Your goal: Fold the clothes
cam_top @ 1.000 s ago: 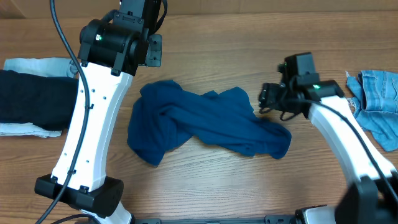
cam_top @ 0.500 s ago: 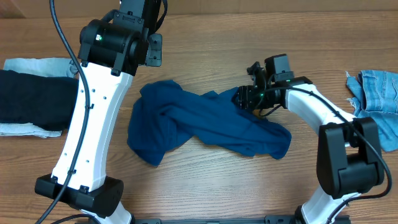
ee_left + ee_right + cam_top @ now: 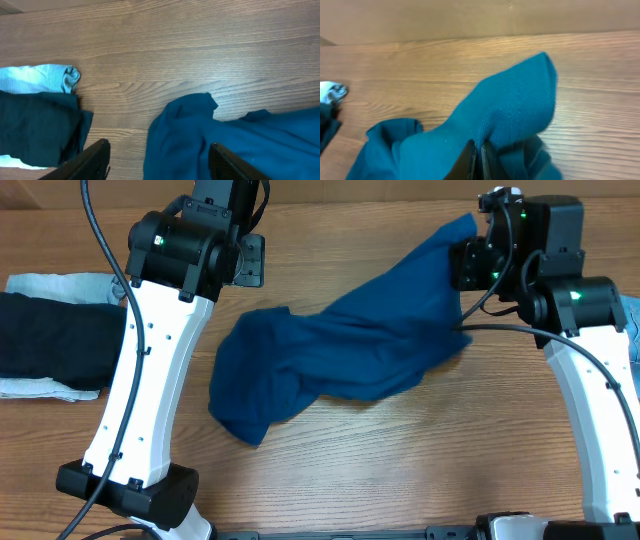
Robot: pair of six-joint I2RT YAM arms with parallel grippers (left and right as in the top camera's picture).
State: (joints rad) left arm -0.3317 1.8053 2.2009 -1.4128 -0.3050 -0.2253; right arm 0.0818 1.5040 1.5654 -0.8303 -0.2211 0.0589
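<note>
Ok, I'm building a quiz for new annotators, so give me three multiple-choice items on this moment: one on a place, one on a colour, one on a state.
1. Where on the table does the near-black garment lie?
A. at the left edge
B. in the centre
C. at the right edge

2. What colour is the shirt?
A. red
B. royal blue
C. white

3. What is the right gripper doing?
A. open, holding nothing
B. shut on the shirt
C. shut on the near-black garment

Answers:
1. A, it sits at the overhead view's left border.
2. B, the knit is deep blue in every view.
3. B, the wrist view shows its fingers pinching a fold.
</note>
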